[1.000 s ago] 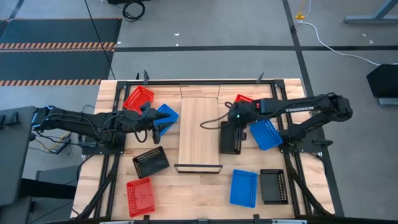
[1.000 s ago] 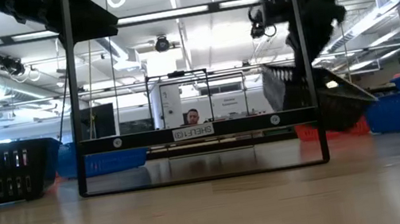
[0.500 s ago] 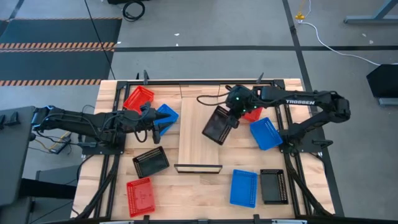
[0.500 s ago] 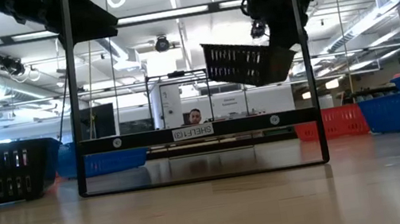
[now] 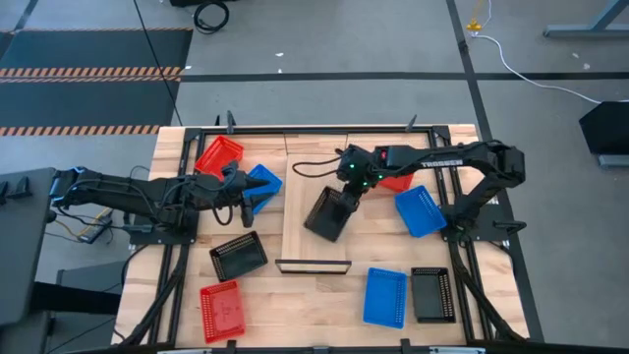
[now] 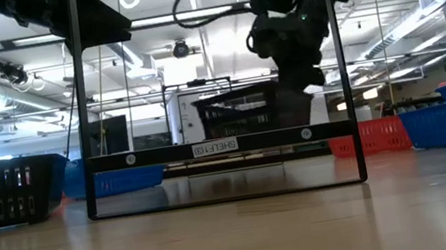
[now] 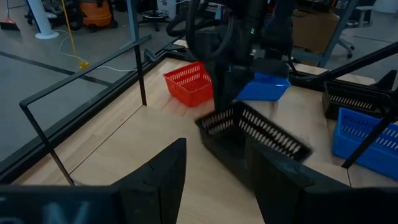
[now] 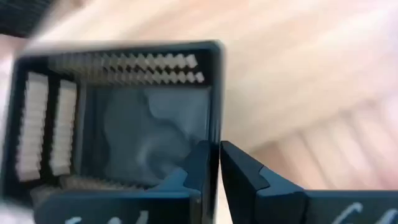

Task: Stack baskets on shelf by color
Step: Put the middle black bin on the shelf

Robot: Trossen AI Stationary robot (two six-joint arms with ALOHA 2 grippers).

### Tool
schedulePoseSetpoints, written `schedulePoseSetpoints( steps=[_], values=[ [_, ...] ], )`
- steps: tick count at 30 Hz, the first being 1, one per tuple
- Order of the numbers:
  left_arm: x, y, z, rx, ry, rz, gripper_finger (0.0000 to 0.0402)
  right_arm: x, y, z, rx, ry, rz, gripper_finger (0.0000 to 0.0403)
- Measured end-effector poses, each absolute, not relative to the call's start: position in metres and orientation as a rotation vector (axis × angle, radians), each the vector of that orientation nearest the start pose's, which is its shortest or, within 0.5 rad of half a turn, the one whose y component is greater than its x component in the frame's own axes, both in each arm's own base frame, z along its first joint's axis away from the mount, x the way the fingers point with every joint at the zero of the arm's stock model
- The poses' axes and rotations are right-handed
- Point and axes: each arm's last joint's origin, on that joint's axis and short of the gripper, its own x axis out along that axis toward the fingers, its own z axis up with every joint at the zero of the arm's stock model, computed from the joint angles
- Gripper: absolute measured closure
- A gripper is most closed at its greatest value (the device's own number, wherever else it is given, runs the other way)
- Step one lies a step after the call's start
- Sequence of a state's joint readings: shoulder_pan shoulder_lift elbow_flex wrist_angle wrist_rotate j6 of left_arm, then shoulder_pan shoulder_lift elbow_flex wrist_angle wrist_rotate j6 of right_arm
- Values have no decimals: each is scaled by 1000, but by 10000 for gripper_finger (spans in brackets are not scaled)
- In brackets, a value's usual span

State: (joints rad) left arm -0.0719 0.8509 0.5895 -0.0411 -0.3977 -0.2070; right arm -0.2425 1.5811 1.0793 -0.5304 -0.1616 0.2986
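Note:
My right gripper [image 5: 346, 191] is shut on a black basket [image 5: 329, 212] over the light-wood shelf [image 5: 307, 177]. In the low view the basket [image 6: 244, 113] hangs about level, low behind the shelf's black frame [image 6: 86, 120]; whether it touches the board I cannot tell. The basket also shows in the left wrist view [image 7: 255, 132]. My left gripper [image 5: 244, 200] is open and empty beside a blue basket [image 5: 263, 183], left of the shelf; its fingers show apart in the left wrist view [image 7: 214, 186]. My right gripper pinches the rim of one wall [image 8: 215, 134] of the black basket, at the basket's far-right end, one finger inside [image 8: 198, 167] and one outside [image 8: 241, 175]. The fingers come from above. The basket hangs open side up, roughly level, over the shelf.
Left of the shelf lie a red basket [image 5: 218, 154], a black one [image 5: 238, 256] and a red one [image 5: 221, 310]. On the right lie a red basket [image 5: 395, 179] partly under the arm, a blue one [image 5: 421, 211], another blue [image 5: 385, 295] and a black one [image 5: 432, 293].
My right gripper has carried the black basket through the air from right of the shelf toward the table's left edge over the shelf, then down. The basket was tilted and has turned to about level. My left arm has kept still.

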Motion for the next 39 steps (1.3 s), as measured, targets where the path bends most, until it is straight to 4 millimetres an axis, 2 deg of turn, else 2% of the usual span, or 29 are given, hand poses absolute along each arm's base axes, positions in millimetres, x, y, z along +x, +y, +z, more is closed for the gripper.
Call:
schedulePoseSetpoints(
  steps=[5, 11, 16, 20, 24, 31, 35, 39],
  values=[
    [189, -2, 268, -133, 261, 352, 230, 309, -70, 225, 437, 963, -154, 349],
    [189, -2, 268, -133, 261, 353, 230, 300, -69, 255, 326, 822, -153, 321],
    [188, -2, 268, -131, 268, 353, 230, 279, -55, 285, 3, 762, 0, 299],
    [188, -2, 267, -130, 273, 354, 230, 262, -37, 293, -229, 814, 103, 293],
    [188, -2, 267, -130, 273, 354, 230, 264, -20, 287, -272, 866, 163, 292],
    [188, -2, 267, -129, 278, 354, 230, 283, 7, 252, -476, 999, 371, 292],
    [188, -2, 266, -126, 289, 355, 230, 289, 13, 241, -589, 1036, 386, 292],
    [188, -2, 265, -125, 293, 355, 230, 291, 14, 238, -625, 1046, 387, 292]
  ],
)
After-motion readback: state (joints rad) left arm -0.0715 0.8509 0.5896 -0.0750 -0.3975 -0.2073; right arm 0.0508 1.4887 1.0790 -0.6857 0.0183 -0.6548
